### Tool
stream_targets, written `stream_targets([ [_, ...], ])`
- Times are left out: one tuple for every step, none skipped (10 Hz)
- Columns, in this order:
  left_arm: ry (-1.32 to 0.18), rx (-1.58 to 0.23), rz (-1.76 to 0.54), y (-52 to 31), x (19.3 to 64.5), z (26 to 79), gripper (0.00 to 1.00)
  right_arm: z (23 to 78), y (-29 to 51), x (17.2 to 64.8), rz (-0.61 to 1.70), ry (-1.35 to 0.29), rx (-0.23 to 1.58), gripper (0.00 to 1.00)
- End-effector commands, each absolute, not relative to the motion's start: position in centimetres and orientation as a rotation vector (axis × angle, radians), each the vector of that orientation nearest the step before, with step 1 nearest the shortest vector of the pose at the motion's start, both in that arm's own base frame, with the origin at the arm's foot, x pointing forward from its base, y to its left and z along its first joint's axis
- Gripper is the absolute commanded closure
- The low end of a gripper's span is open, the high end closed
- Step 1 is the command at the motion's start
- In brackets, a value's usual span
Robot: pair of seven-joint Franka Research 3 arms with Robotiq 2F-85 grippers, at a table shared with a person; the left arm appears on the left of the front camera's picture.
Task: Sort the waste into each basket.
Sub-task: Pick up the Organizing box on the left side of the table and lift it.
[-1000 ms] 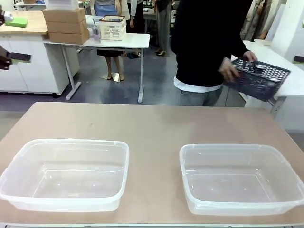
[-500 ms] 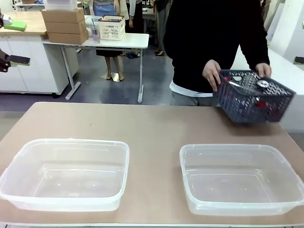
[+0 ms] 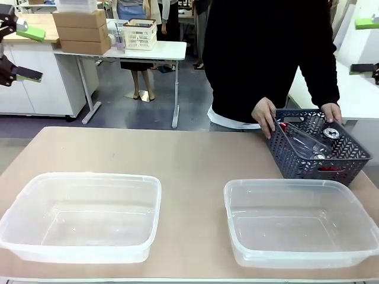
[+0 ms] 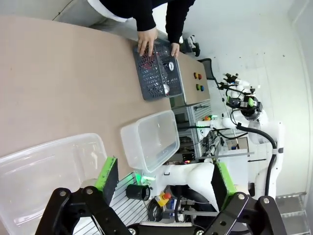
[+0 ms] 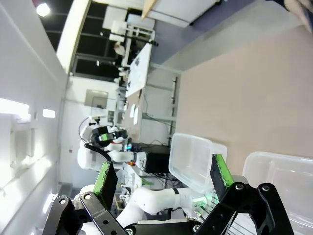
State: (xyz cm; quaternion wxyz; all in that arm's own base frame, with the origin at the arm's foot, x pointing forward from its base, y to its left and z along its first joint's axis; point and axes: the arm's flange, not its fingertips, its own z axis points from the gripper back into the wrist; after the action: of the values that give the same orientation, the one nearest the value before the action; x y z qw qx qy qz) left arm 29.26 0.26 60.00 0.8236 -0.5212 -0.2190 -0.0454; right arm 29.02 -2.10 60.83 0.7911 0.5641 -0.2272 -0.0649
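Observation:
A person's two hands (image 3: 265,115) hold a dark grey lattice basket (image 3: 317,151) on the table's far right. In it lie clear plastic bottles (image 3: 301,141) and bits of red wrapper (image 3: 329,168). Two transparent tubs stand bare near the front edge, one left (image 3: 80,216) and one right (image 3: 302,222). My left gripper (image 3: 26,53) hangs open high at the far left, away from everything. Open as well, my right gripper (image 3: 366,45) is high at the far right. The left wrist view shows its open gripper (image 4: 164,178), the grey basket (image 4: 157,73) and both tubs (image 4: 149,141).
The brown table (image 3: 177,160) has bare room between and behind the tubs. The person in black stands at the far edge, right of centre. In the right wrist view the open gripper (image 5: 161,176) looks over both tubs (image 5: 193,159). White desks stand behind.
The person has carried the grey basket from the side and lowered it onto the table's far right. Both grippers' green pads have come further into the upper corners.

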Motion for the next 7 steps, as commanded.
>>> stream_targets([
  [-0.482, -1.154, -0.107, 0.4, 29.2, 59.4, 0.0, 60.2, -3.2, 29.0, -0.139, -0.491, 1.242, 0.0],
  [-0.482, -1.154, -0.107, 0.4, 29.2, 59.4, 0.0, 60.2, -3.2, 29.0, -0.139, -0.491, 1.242, 0.0],
  [-0.482, -1.154, -0.107, 0.4, 29.2, 59.4, 0.0, 60.2, -3.2, 29.0, -0.139, -0.491, 1.242, 0.0],
  [-0.482, -1.154, -0.107, 0.4, 29.2, 59.4, 0.0, 60.2, -3.2, 29.0, -0.139, -0.491, 1.242, 0.0],
  [-0.482, -1.154, -0.107, 0.4, 29.2, 59.4, 0.0, 60.2, -3.2, 29.0, -0.139, -0.491, 1.242, 0.0],
  [-0.468, -1.133, -0.086, 0.5, 29.3, 59.7, 0.0, 60.2, -3.3, 29.0, -0.164, -0.482, 1.239, 0.0],
  [-0.338, -0.964, -0.142, 1.1, 28.2, 60.4, 0.0, 61.3, 2.4, 29.8, -0.184, -0.45, 1.143, 0.0],
])
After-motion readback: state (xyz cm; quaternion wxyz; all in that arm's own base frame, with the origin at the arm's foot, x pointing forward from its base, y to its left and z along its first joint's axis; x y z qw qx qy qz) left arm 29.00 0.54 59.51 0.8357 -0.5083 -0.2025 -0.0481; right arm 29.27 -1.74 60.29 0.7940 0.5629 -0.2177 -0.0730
